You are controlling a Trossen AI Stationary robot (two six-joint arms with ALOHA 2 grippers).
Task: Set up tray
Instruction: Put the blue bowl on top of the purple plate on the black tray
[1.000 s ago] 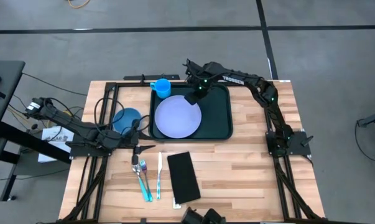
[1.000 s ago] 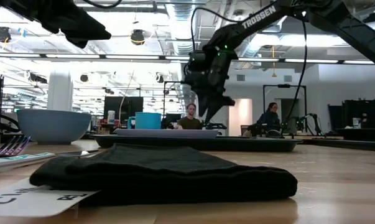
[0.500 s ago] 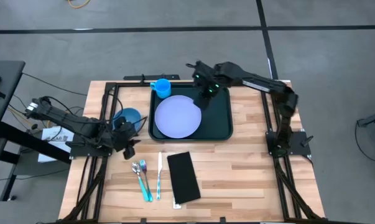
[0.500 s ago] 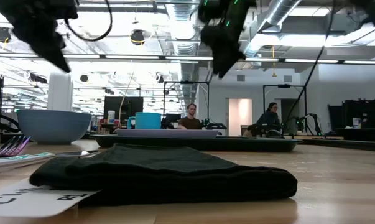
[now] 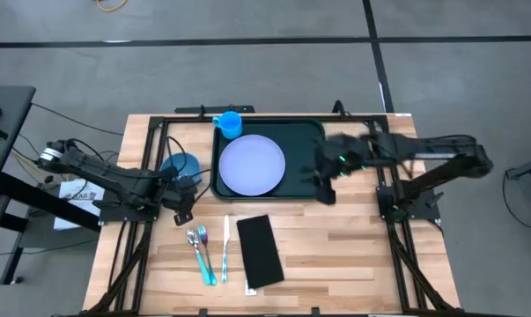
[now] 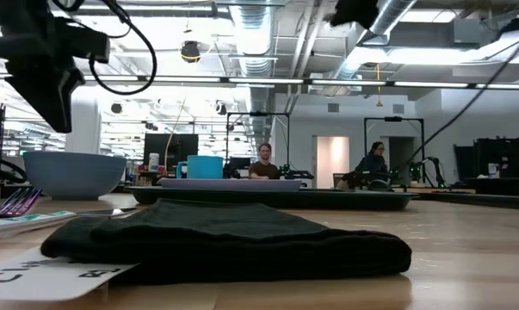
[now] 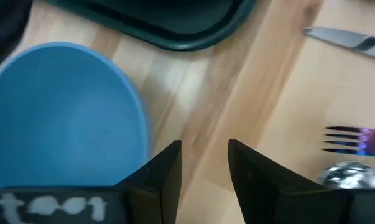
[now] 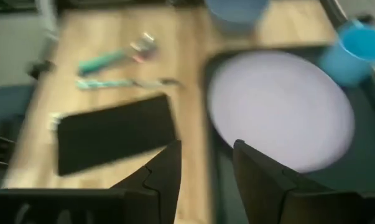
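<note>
Pale wooden worktop (image 5: 335, 255), visibly grained; smooth dark green plastic tray (image 5: 307, 180); matt black cloth napkin (image 5: 260, 251); shiny metal fork (image 7: 355, 140).

The tray (image 5: 311, 176) is dark green, plain, with no pattern. On it lies a pale lavender plate (image 5: 252, 165), and a bright blue cup (image 5: 229, 122) stands at its corner, well away from the black right gripper (image 5: 325, 180). Just beside the black left gripper (image 5: 182, 195) sits a mid-blue bowl (image 5: 179, 165). Near that gripper too, the fork (image 5: 203, 254) and spoon (image 5: 197, 255) have teal handles, the fork an iridescent purple-tinted head and the spoon a plain silver one. The napkin (image 5: 259, 251) is flat black. The table (image 5: 353, 255) is light wood in striped planks.
</note>
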